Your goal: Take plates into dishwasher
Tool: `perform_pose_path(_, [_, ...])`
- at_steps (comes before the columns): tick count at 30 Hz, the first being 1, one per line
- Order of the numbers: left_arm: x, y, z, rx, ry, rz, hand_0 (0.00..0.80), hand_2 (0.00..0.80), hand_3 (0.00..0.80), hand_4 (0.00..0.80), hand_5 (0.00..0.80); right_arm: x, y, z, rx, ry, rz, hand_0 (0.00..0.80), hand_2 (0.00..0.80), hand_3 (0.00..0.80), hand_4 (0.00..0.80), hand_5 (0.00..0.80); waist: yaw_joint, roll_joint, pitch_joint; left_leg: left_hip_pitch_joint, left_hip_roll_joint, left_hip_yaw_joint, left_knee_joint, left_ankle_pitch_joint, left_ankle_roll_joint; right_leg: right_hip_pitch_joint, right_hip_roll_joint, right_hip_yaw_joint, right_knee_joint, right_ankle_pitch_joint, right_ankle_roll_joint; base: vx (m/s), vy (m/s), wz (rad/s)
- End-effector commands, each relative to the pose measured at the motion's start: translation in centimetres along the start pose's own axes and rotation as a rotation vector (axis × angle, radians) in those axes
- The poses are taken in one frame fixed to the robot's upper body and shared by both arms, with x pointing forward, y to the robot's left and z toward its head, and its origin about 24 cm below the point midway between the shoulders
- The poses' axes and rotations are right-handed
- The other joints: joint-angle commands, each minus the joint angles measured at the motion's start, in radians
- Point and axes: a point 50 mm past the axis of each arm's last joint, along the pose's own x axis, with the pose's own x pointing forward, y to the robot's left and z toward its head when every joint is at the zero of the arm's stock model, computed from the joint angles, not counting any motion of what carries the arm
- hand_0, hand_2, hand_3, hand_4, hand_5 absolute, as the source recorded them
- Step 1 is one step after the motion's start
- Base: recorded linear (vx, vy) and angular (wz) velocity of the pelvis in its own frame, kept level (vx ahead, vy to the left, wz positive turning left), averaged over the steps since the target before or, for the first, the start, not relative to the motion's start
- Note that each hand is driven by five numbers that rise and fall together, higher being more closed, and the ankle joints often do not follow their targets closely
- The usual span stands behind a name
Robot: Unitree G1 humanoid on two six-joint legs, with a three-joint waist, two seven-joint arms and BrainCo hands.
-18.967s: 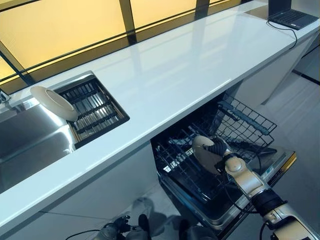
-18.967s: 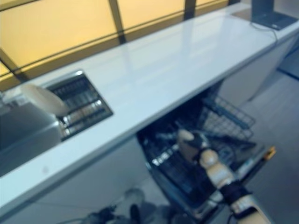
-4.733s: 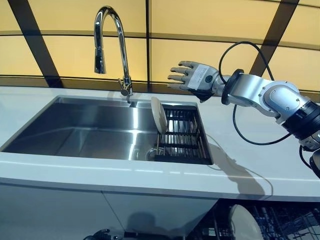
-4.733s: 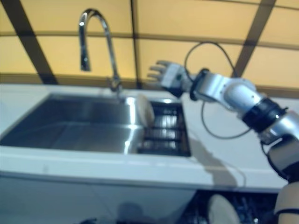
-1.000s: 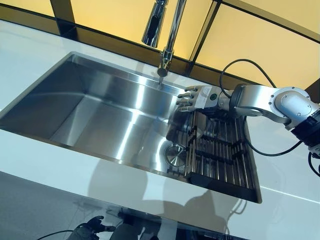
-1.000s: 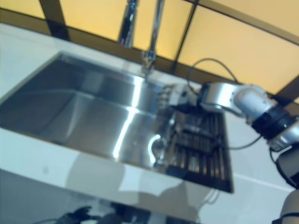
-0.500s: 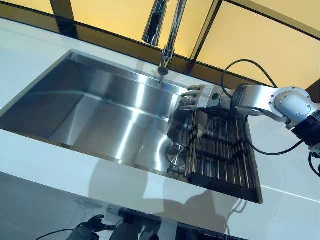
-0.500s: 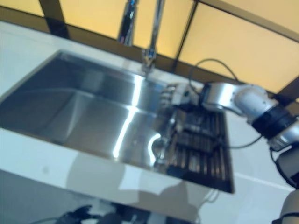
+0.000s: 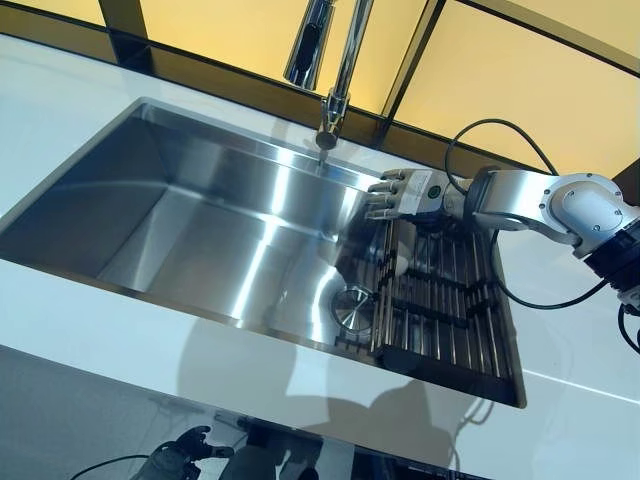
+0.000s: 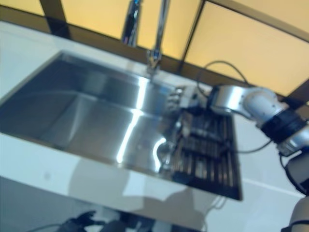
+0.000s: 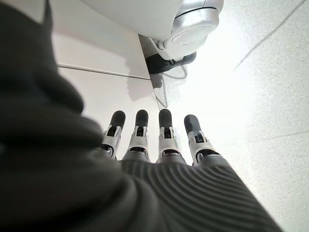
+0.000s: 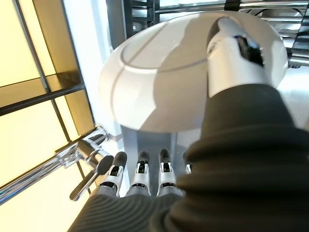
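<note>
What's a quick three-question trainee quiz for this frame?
1. Fill in: the round white plate shows in the ___ wrist view.
2. True or false: the left hand grips that plate.
3. The right hand is above: A the black slatted drying rack; B the dishwasher; C the floor.
Key: 1 right; 2 false; 3 A.

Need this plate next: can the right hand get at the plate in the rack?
Probably yes. The right hand is open above the plate, standing at the rack's sink end; thumb across its face, fingers past the rim, nothing between.
</note>
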Motion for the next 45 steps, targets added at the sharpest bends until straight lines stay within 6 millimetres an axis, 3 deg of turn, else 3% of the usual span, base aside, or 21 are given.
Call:
perform_pose_path(1, [0.1, 1.0, 1.0, -0.039, -0.042, 0.034, 0.0, 0.0, 0.0, 0.0, 0.0, -1.2, -0.2, -2.4, -0.006, 0.111, 0.001, 0.138, 0.138, 0.138, 0.138, 0.138, 0.01, -0.001, 0.003, -0.027, 0.0, 0.003, 0.01, -0.127, 0.041, 0.01, -0.023, -0.033, 0.088, -0.045, 0.024, 0.0, 0.0, 0.0])
perform_pose_path(3, [0.1, 1.0, 1.0, -0.041, -0.04, 0.034, 0.0, 0.0, 0.0, 0.0, 0.0, -1.2, -0.1, -2.4, -0.004, 0.111, -0.002, 0.195, 0.195, 0.195, 0.195, 0.195, 0.008, -0.002, 0.002, -0.025, 0.001, 0.004, 0.008, -0.127, 0.041, 0.011, -0.022, -0.033, 0.086, -0.045, 0.023, 0.0, 0.0, 0.0])
perform_pose_path(5, [0.1, 1.0, 1.0, -0.044, -0.041, 0.035, 0.0, 0.0, 0.0, 0.0, 0.0, -1.2, 0.1, -2.3, -0.003, 0.11, 0.0, 0.361, 0.361, 0.361, 0.361, 0.361, 0.007, -0.002, 0.002, -0.025, 0.002, 0.005, 0.008, -0.128, 0.04, 0.011, -0.022, -0.033, 0.087, -0.046, 0.023, 0.0, 0.0, 0.0])
perform_pose_path(12, [0.1, 0.9, 1.0, -0.043, -0.042, 0.034, 0.0, 0.0, 0.0, 0.0, 0.0, -1.2, 0.2, -2.4, -0.005, 0.117, 0.0, 0.458, 0.458, 0.458, 0.458, 0.458, 0.007, -0.001, 0.002, -0.024, 0.003, 0.006, 0.005, -0.127, 0.04, 0.01, -0.022, -0.034, 0.088, -0.048, 0.022, 0.0, 0.0, 0.0])
perform_pose_path(13, [0.1, 0.9, 1.0, -0.044, -0.041, 0.034, 0.0, 0.0, 0.0, 0.0, 0.0, -1.2, 0.2, -2.3, -0.005, 0.117, 0.0, 0.555, 0.555, 0.555, 0.555, 0.555, 0.007, -0.001, 0.001, -0.023, 0.003, 0.007, 0.004, -0.127, 0.04, 0.01, -0.022, -0.034, 0.088, -0.048, 0.022, 0.0, 0.0, 0.0])
perform_pose_path(15, [0.1, 0.8, 0.8, -0.043, -0.039, 0.034, 0.0, 0.0, 0.0, 0.0, 0.0, -1.3, 0.2, -2.3, -0.003, 0.117, -0.001, 0.631, 0.631, 0.631, 0.631, 0.631, 0.007, -0.001, 0.0, -0.022, 0.002, 0.006, 0.005, -0.128, 0.041, 0.011, -0.022, -0.033, 0.088, -0.049, 0.022, 0.0, 0.0, 0.0])
perform_pose_path(23, [0.1, 0.9, 1.0, -0.042, -0.044, 0.035, 0.0, 0.0, 0.0, 0.0, 0.0, -1.4, 0.4, -2.4, -0.005, 0.126, 0.005, 0.8, 0.8, 0.8, 0.8, 0.8, 0.006, -0.001, -0.001, -0.023, 0.002, 0.007, 0.007, -0.13, 0.042, 0.007, -0.024, -0.032, 0.093, -0.049, 0.023, 0.0, 0.0, 0.0])
perform_pose_path(36, [0.0, 0.9, 0.8, -0.047, -0.042, 0.04, 0.0, 0.0, 0.0, 0.0, 0.0, -2.1, 1.4, -2.7, -0.068, 0.134, 0.076, 0.8, 0.8, 0.8, 0.8, 0.8, -0.002, -0.003, -0.002, -0.019, 0.007, 0.016, 0.005, -0.131, 0.041, 0.006, -0.02, -0.025, 0.094, -0.05, 0.021, 0.0, 0.0, 0.0])
perform_pose_path(45, [-0.1, 0.6, 0.0, -0.039, -0.018, 0.037, 0.0, 0.0, 0.0, 0.0, 0.0, -4.5, 2.2, -3.7, -0.213, 0.146, 0.155, 0.8, 0.8, 0.8, 0.8, 0.8, -0.027, -0.01, -0.02, 0.005, 0.01, 0.034, -0.009, -0.135, 0.047, 0.009, -0.024, -0.008, 0.11, -0.03, 0.034, 0.0, 0.0, 0.0])
